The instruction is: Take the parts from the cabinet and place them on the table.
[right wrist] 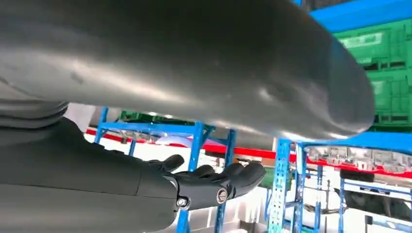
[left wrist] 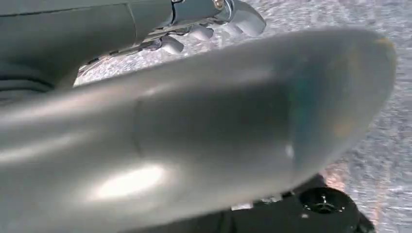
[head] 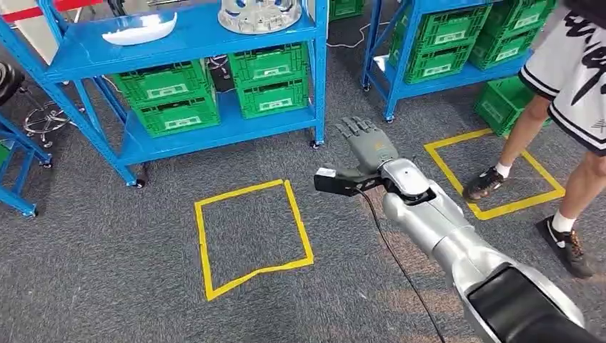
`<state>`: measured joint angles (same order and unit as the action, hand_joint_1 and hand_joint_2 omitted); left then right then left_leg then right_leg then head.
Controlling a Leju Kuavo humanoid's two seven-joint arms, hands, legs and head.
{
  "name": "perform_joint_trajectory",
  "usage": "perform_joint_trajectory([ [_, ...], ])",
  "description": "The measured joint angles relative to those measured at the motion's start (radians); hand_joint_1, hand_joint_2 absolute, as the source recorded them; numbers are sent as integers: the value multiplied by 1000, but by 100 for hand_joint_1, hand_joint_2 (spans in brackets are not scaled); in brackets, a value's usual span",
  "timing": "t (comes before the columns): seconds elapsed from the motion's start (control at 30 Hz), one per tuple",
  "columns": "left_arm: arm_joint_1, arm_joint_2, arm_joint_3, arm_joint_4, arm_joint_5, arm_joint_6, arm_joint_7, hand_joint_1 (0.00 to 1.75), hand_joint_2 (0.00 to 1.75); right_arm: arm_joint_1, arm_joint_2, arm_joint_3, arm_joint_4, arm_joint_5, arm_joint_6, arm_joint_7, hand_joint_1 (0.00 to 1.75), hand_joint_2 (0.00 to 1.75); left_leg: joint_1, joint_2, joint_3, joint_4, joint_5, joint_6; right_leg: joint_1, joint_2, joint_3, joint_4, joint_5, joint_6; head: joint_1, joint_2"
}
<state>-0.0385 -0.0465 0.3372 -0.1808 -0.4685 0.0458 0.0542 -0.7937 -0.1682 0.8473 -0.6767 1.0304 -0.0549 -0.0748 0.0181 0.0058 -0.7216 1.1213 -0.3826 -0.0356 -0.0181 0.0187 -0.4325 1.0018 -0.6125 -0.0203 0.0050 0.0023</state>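
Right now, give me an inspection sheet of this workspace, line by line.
Surface: grey carpet with two yellow tape squares; no table seen.
Job's things: white part and silver part on the blue rack's top shelf.
Clutter: green crates on the racks and floor.
Hands: right robot hand open, raised toward the rack; left robot hand blurred, state unclear.
Cables: black cable along the right arm.
Surroundings: person standing at the right; second rack behind.

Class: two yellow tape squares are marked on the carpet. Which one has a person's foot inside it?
The yellow tape square on the right, beside the right hand: a person's dark shoe stands inside it. The other tape square, left of the arm, has only carpet inside.
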Motion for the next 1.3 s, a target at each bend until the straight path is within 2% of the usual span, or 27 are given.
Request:
perform_joint_trajectory([
  [0.07, 8, 3, 2, 14, 0, 0, -5, 0, 0, 7, 5, 16, 7, -3, 1, 0, 0, 0, -14, -8, 9, 10, 28, 21, 0, 5, 34, -37, -14, 14, -3, 0],
  [0.17, 14, 6, 9, 13, 0, 0, -5, 0, 0, 20, 15, 30, 8, -10, 5, 0, 0, 0, -20, 6, 57, -39, -11, 44, -3, 3, 88, -84, 3, 32, -5, 0],
  [0.23, 3, 6, 9, 9, 0, 0, -6, 0, 0, 0, 16, 30, 8, -16, -2, 0, 0, 0, -8, 4, 169, -183, -83, 48, 3, -4, 38, 8, 59, 38, -4, 0],
  [0.27, 5, 5, 10, 10, 0, 0, -6, 0, 0, 3, 16, 33, 11, -19, -3, 0, 0, 0, -5, -6, 206, -213, -81, 45, 4, -10, -10, 94, 81, 32, 8, 0],
  [0.3, 9, 5, 10, 11, 0, 0, -8, 0, 0, 18, 17, 40, 18, -24, -3, -2, 0, 0, -4, -10, 257, -256, -87, 46, 5, -12, -38, 157, 66, 27, 10, 0],
  [0.33, 16, 4, 10, 16, 0, 0, -9, 0, 0, 43, 19, 51, 29, -27, -2, -7, 0, 0, -4, -14, 322, -304, -94, 45, 7, -13, -60, 195, 21, 23, 11, 0],
  [0.4, 26, 2, 13, 22, 0, 0, -8, 0, 0, 70, 21, 63, 39, -32, -2, -7, 0, 0, -4, -25, 432, -387, -106, 39, 8, -12, -109, 189, -77, 29, 13, 0],
  [0.43, 31, 2, 15, 23, 0, 0, -8, 0, 0, 65, 23, 65, 40, -34, -3, -7, 0, 0, -4, -25, 477, -420, -114, 35, 6, -13, -146, 156, -94, 36, 12, 0],
  [0.47, 31, 2, 16, 23, 0, 0, -8, 0, 0, 55, 24, 66, 40, -35, -4, -6, 0, 0, -2, -26, 516, -446, -123, 32, 3, -13, -178, 109, -72, 42, 12, 0],
  [0.5, 30, 2, 16, 23, 0, 0, -8, 0, 0, 48, 24, 66, 40, -35, -6, -6, 0, 0, 0, -28, 556, -466, -137, 28, -3, -16, -210, 36, 21, 50, 13, 0],
  [0.53, 31, 2, 17, 23, 0, 0, -7, 0, 0, 50, 24, 68, 40, -36, -9, -6, 0, 0, 1, -27, 582, -477, -158, 22, -11, -28, -237, -47, 190, 57, 13, 0],
  [0.57, 36, 7, 17, 28, 0, 0, -5, 0, 0, 62, 23, 76, 46, -35, -8, -6, 0, 0, -5, -28, 606, -467, -191, 13, -14, -51, -265, -150, 391, 55, 18, 0],
  [0.63, 31, 7, 19, 25, 0, 0, -3, 0, 0, 65, 29, 85, 42, -36, -8, -6, 0, 0, 0, -19, 615, -462, -232, 0, 1, -43, -277, -77, 338, 18, 4, 0],
  [0.67, 27, 9, 20, 20, -4, 0, -7, 0, 0, 59, 32, 83, 33, -37, -12, -3, 0, 0, 7, -14, 642, -458, -240, -8, 1, -43, -285, -51, 307, 11, 6, 0],
  [0.7, 17, 7, 21, 15, -6, 0, -7, 0, 0, 34, 29, 80, 23, -37, -14, 0, 0, 0, 11, -16, 617, -395, -227, -17, 3, -42, -284, -28, 276, 0, 3, 0],
  [0.77, -4, 2, 21, 11, -10, 0, -13, 0, 0, 0, 31, 79, 5, -40, -21, 0, 0, 0, 16, -16, 505, -164, -205, -31, -4, -31, -244, -29, 238, -15, 0, 0],
  [0.8, -10, 0, 21, 11, -10, 0, -12, 0, 0, 1, 30, 79, 5, -42, -20, 0, 0, 0, 15, -15, 447, -53, -221, -39, -3, -31, -213, -37, 220, -19, 0, 0],
  [0.87, -5, 0, 23, 12, -12, 0, -11, 0, 0, 38, 27, 82, 5, -43, -15, 0, 0, 0, 17, -14, 347, 66, -322, -42, -4, -31, -139, -62, 183, -19, 0, 0],
  [0.93, 3, 0, 25, 13, -12, 0, -5, 0, 0, 66, 26, 88, 5, -43, -13, 0, 0, 0, 13, -11, 253, 61, -433, -31, -6, -24, -76, -87, 155, -17, -1, 0],
  [0.97, 10, 0, 25, 14, -13, 0, -3, 0, 0, 63, 26, 89, 1, -43, -13, 0, 0, 0, 10, -11, 208, 35, -439, -24, -8, -17, -53, -95, 143, -15, -1, 0],
  [1.0, 14, 0, 25, 16, -13, 0, -3, 0, 0, 56, 27, 90, -7, -44, -13, 0, 0, 0, 7, -11, 165, -7, -395, -15, -8, -11, -32, -103, 130, -11, -1, 0],
  [1.03, 20, -1, 26, 18, -13, 0, -3, 0, 0, 49, 27, 90, -16, -47, -13, 0, 0, 0, -1, -10, 115, -74, -254, 0, -8, -7, -10, -109, 115, -7, -2, 0],
  [1.07, 27, -1, 26, 23, -13, 0, -4, 0, 0, 54, 27, 90, -18, -52, -13, 0, 0, 0, -9, -11, 75, -144, -43, 16, -5, -6, 2, -110, 105, -4, -3, 0],
  [1.1, 35, 1, 26, 29, -13, 0, -6, 0, 0, 63, 26, 95, -18, -56, -11, 0, 0, 0, -19, -11, 49, -226, 84, 24, 1, 7, 14, -95, 85, 2, -6, 0],
  [1.17, 43, 2, 27, 30, -16, -1, -10, 0, 0, 75, 26, 100, -30, -66, -10, 0, 0, 0, -19, -17, 57, -168, 64, 27, 2, 7, 37, -91, 50, 18, 6, 0],
  [1.23, 28, -3, 27, 24, -21, -7, -16, 0, 0, 40, 25, 96, -75, -75, -24, 1, 0, 0, -14, -13, 64, -166, 28, 45, -6, 5, 43, -93, 17, 36, 4, 0],
  [1.3, 13, -5, 27, 21, -28, -11, -12, 0, 0, 27, 23, 85, -118, -79, -45, 0, 0, 0, -13, -14, 90, -176, 11, 55, 0, -12, 11, 10, -46, 38, 10, 0],
])
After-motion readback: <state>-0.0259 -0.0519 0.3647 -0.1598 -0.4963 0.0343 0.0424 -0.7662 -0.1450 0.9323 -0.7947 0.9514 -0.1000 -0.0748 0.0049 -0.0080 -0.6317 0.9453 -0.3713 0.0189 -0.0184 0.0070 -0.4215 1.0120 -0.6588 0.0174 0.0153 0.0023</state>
